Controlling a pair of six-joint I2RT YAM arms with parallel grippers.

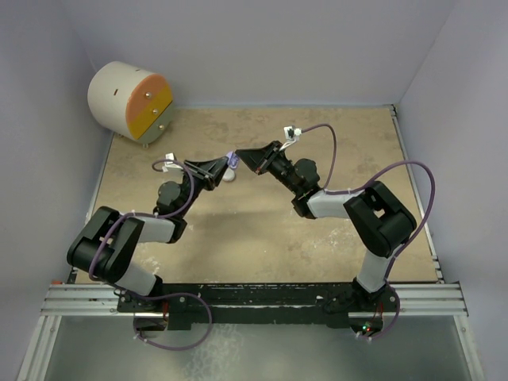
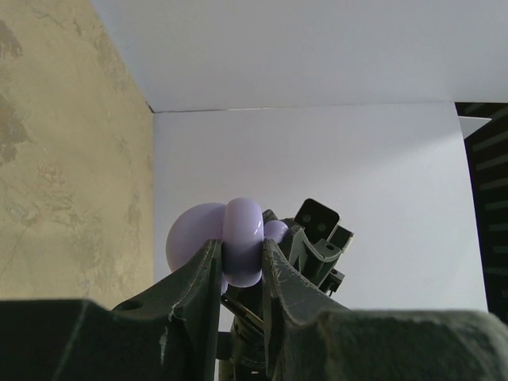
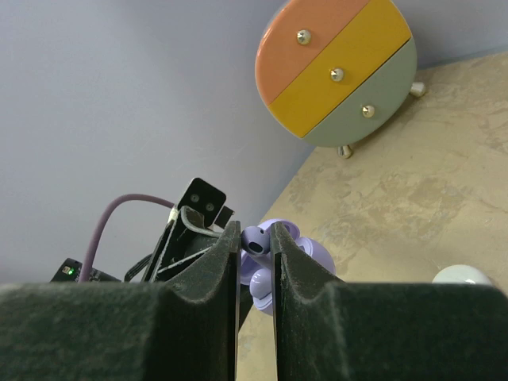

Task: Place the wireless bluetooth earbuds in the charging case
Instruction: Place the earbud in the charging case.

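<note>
Mid-task, above counter (image 1: 317,238): left gripper (image 2: 240,248) clamped on lilac charging case (image 2: 242,222), right gripper (image 3: 255,229) pinching lilac earbud (image 3: 255,242) against it, seemingly unseated; white case (image 3: 460,275) on counter, remaining earbuds unseen

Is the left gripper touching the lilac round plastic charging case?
Touching. The left wrist view shows the left gripper clamping the lilac case from both sides.
</note>
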